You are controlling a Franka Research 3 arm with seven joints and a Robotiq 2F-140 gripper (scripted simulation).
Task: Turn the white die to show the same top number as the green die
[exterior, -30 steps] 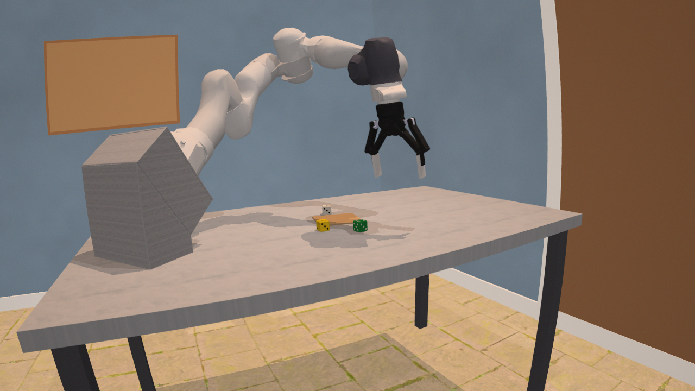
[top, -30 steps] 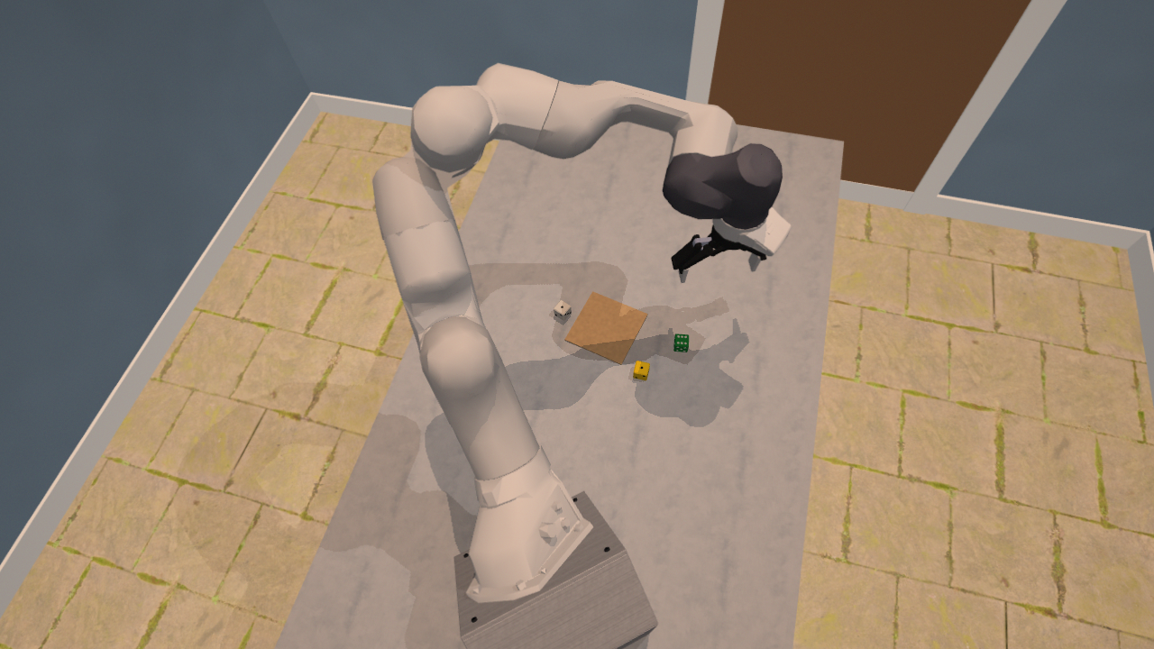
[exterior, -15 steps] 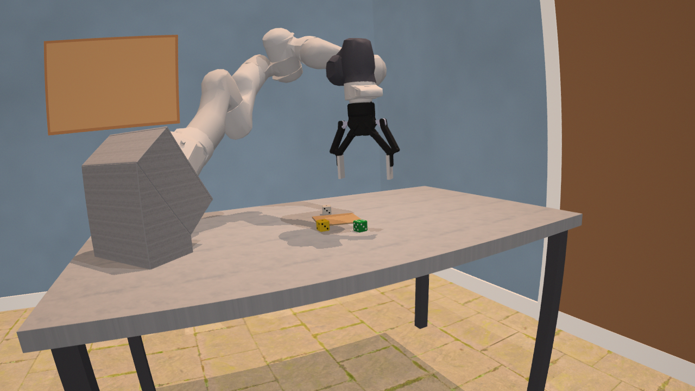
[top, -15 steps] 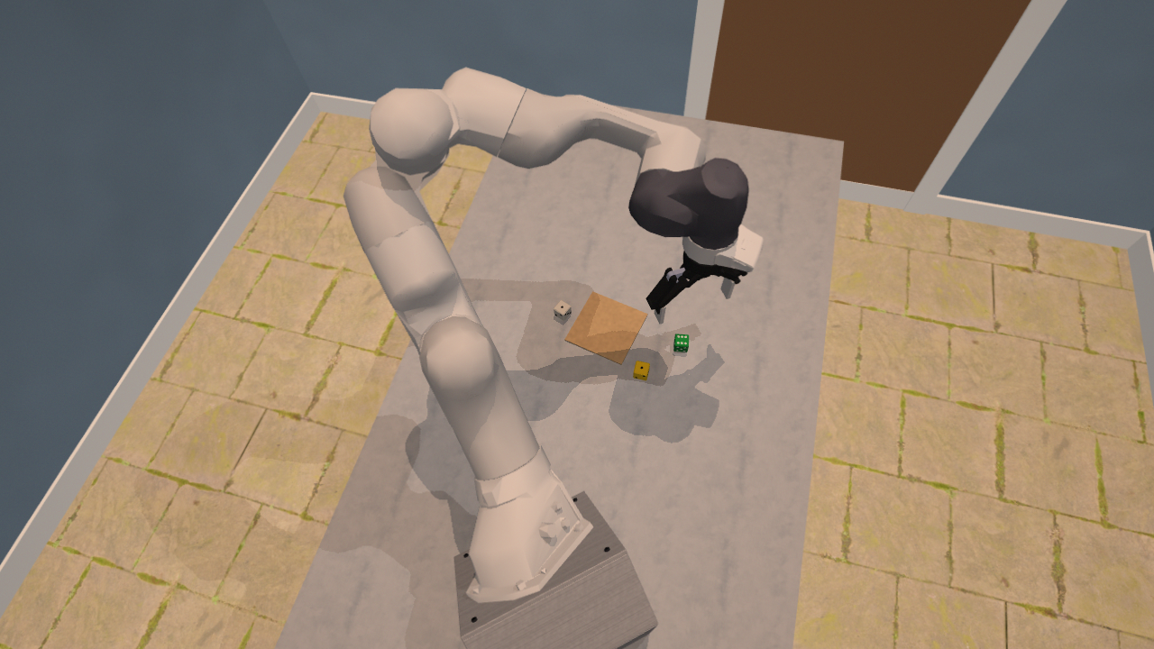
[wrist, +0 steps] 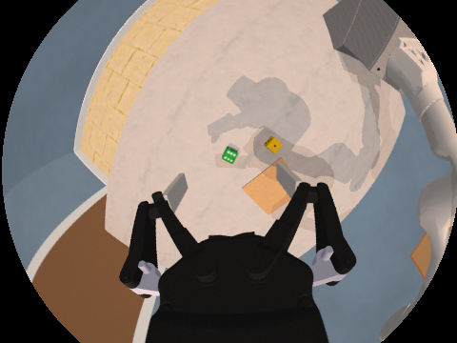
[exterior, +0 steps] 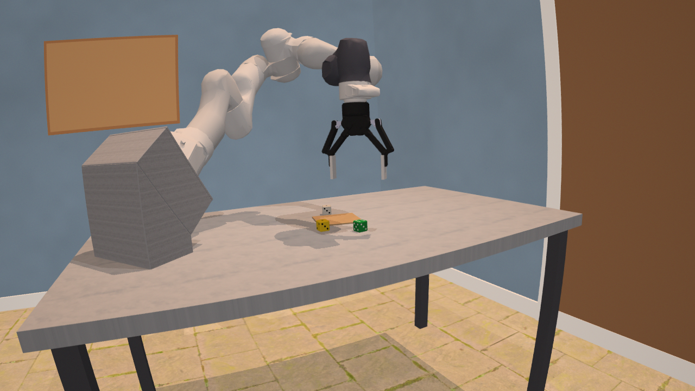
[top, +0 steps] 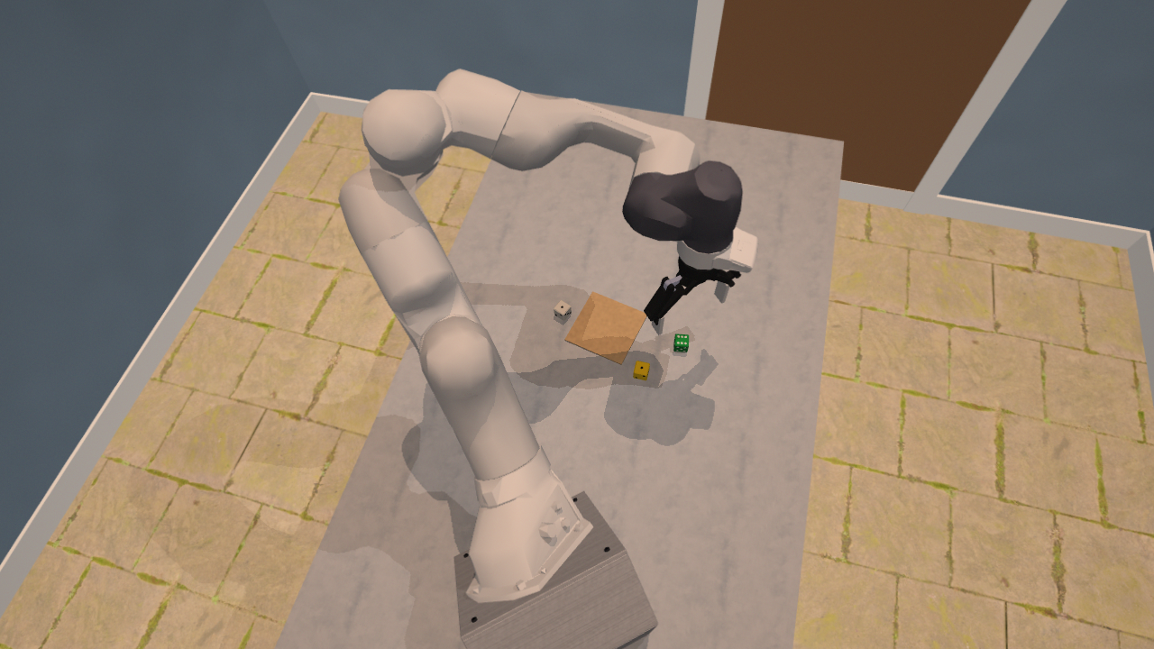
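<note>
White die (top: 562,308) beside mat (top: 605,327), claw (exterior: 358,173) high, apart

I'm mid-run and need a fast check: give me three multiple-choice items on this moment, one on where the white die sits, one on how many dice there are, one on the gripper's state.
1. Where is the white die?
A. on the mat
B. on the table beside the mat
C. on the yellow die

2. How many dice are on the table?
A. two
B. three
C. four

3. What state is the gripper in?
A. open, above the table
B. shut on the white die
C. shut on the mat

Key: 1 B, it sits just off the mat; 2 B, white, yellow die, green die; 3 A, fingers spread wide, nothing between them.
</note>
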